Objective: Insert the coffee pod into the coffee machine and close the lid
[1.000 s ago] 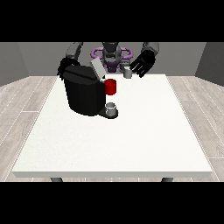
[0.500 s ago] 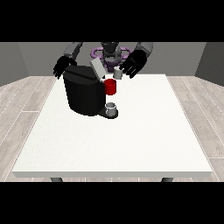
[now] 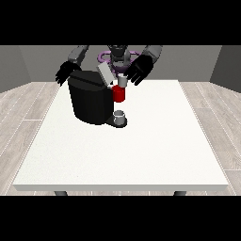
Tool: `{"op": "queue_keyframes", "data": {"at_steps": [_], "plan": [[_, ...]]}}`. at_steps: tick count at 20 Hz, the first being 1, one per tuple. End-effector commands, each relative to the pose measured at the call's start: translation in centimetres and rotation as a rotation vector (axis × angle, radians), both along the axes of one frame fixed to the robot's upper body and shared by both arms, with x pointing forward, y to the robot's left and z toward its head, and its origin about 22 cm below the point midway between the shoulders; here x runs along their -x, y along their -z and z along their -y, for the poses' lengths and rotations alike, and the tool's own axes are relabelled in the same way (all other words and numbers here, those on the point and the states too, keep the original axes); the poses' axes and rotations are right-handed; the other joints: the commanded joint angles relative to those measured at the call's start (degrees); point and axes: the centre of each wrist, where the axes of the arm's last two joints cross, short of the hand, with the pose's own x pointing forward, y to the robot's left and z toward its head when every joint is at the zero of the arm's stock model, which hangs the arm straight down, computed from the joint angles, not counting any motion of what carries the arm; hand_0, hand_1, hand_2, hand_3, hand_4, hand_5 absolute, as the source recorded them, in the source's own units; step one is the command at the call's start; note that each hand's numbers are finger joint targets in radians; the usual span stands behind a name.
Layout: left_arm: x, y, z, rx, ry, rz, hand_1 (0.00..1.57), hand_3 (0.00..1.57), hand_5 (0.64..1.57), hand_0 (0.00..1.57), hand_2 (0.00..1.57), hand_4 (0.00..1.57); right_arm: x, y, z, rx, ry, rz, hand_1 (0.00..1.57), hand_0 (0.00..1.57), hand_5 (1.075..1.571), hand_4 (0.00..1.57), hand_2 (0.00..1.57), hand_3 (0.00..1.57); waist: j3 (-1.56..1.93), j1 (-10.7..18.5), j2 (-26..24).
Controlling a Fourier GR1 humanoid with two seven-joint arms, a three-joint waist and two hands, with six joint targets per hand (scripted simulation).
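Note:
A black coffee machine (image 3: pixel 90 101) stands on the white table (image 3: pixel 141 150), left of centre at the back. Its grey lid (image 3: pixel 106 74) is tilted up. A red pod holder (image 3: pixel 119 94) sticks out of its front. A small grey coffee pod (image 3: pixel 123 81) sits right above the holder, at the fingertips of the hand at the view's right (image 3: pixel 140 69), whose fingers curl down onto it. The hand at the view's left (image 3: pixel 66 73) hangs behind the machine's left top corner, fingers relaxed and holding nothing.
A small grey cup (image 3: pixel 120 115) stands on the machine's drip tray under the red holder. The table runs wide to the right and towards the camera. The robot's torso (image 3: pixel 117 56) is behind the machine.
The hand at the view's right has moved left with the pod, from beside the machine to over the red holder. The other hand has shifted left, off the machine's top.

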Motion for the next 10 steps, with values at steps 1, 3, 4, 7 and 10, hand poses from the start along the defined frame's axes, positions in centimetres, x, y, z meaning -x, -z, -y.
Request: {"op": "queue_keyframes", "data": {"at_steps": [1,3,4,7,10], "plan": [[0.1,1.8,-0.6,0.003,0.038,-0.044,1.28,1.22,1.571,1.28,1.31,0.50,1.1,1.4,-0.4,-0.010,0.038,-0.016,0.00,0.00,1.571,0.54,0.00,0.00,0.00,1.1,-0.6],[-0.3,0.2,1.2,-0.014,0.019,-0.041,1.33,1.23,1.571,1.33,1.34,0.50,-0.2,-0.1,0.2,-0.016,0.010,0.003,0.00,0.00,1.571,0.52,0.00,0.00,0.01,0.8,-0.2],[0.0,-0.1,-0.8,-0.019,-0.002,-0.012,1.32,1.23,1.571,1.32,1.33,0.51,0.8,0.8,-0.6,-0.011,0.003,0.007,0.00,0.00,1.571,0.50,0.00,0.00,0.00,-0.7,1.7],[-0.2,-0.1,0.2,-0.009,0.013,-0.010,1.26,1.21,1.571,1.26,1.30,0.51,0.7,0.7,0.2,-0.040,-0.009,-0.009,0.00,0.00,1.571,0.52,0.00,0.00,0.01,-0.8,1.1],[-0.3,2.9,2.8,-0.020,0.034,-0.015,1.18,1.18,1.571,1.18,1.25,0.50,-0.2,-0.8,1.6,-0.030,0.002,-0.003,0.00,0.00,1.571,0.51,0.00,0.00,0.00,-0.3,0.7]]}}
